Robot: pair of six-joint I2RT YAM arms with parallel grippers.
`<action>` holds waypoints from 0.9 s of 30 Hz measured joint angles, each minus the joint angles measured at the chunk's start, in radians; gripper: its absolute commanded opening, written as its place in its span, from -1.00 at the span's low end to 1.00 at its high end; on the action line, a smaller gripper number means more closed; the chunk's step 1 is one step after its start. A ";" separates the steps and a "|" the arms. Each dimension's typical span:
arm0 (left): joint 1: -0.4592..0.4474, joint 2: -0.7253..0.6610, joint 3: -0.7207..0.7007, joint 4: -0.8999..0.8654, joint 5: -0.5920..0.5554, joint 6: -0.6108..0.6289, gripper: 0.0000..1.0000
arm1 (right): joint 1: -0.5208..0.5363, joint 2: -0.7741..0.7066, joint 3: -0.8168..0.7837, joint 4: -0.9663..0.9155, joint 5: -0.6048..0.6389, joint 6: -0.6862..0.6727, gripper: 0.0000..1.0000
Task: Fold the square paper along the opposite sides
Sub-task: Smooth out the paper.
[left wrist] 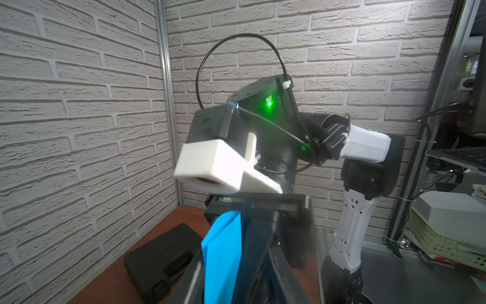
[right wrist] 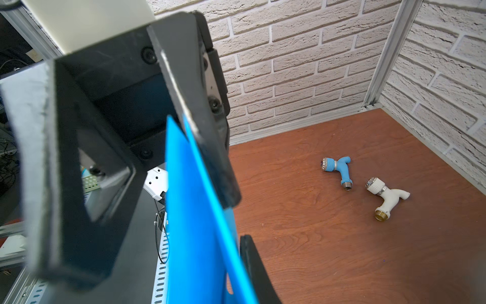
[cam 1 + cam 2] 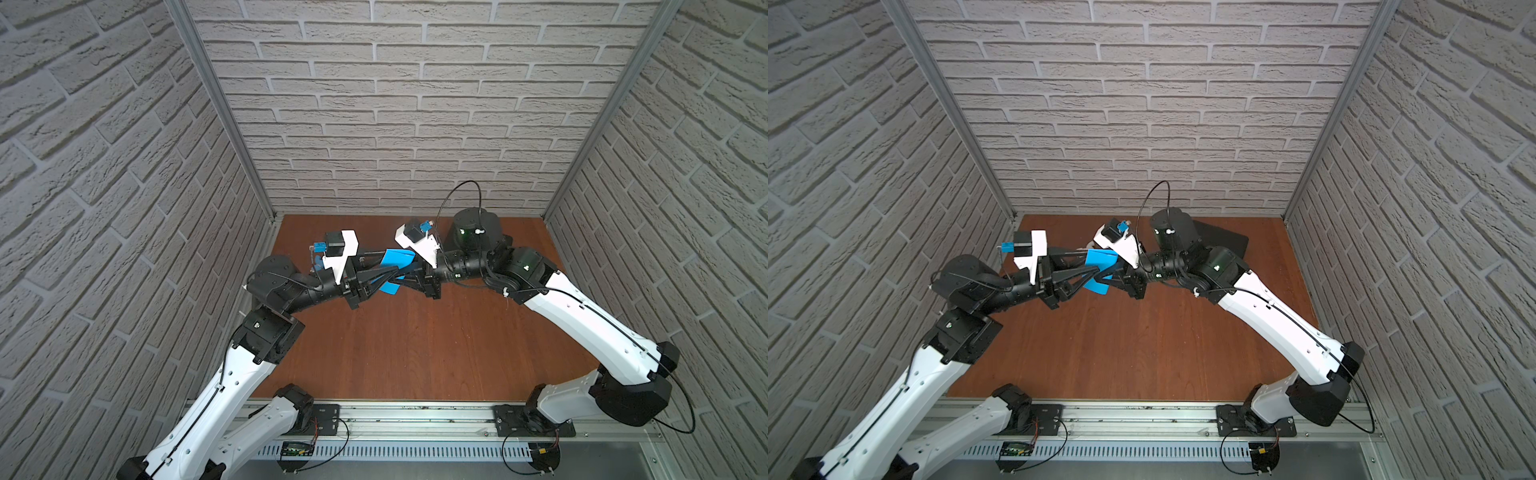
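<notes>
Square paper [image 3: 397, 259]: likely handling light, limp; right end effector [image 3: 1111, 272] pinching it, left end effector [image 3: 1096, 262] straddling half-open; edges gripping best.

Table [image 3: 415, 345]: brown wood-grain top, closed in by brick-pattern walls on three sides, visible in both top views. Lying directly on it:
- Black case [image 3: 1227, 241]: closed, flat, near the far wall, partly hidden in a top view.
- Blue tap [image 2: 339, 171] and white tap [image 2: 386, 196]: on their sides, just beside each other, not touching, near a wall corner.
</notes>
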 measured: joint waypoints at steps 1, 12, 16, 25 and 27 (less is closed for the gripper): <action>0.000 0.000 -0.002 0.000 -0.001 0.000 -0.19 | 0.000 0.000 0.000 0.000 0.000 0.000 -0.68; 0.000 0.000 -0.008 -0.001 -0.006 0.000 -0.19 | 0.000 0.000 0.000 0.000 0.000 0.000 -0.68; 0.000 0.000 -0.008 -0.001 -0.006 0.000 -0.19 | 0.000 0.000 0.000 0.000 0.000 0.000 -0.68; 0.000 0.000 -0.008 -0.001 -0.006 0.000 -0.19 | 0.000 0.000 0.000 -0.001 0.000 0.000 -0.72; 0.000 0.000 -0.008 -0.001 -0.006 0.000 -0.19 | 0.000 0.000 0.000 -0.001 0.000 0.000 -0.83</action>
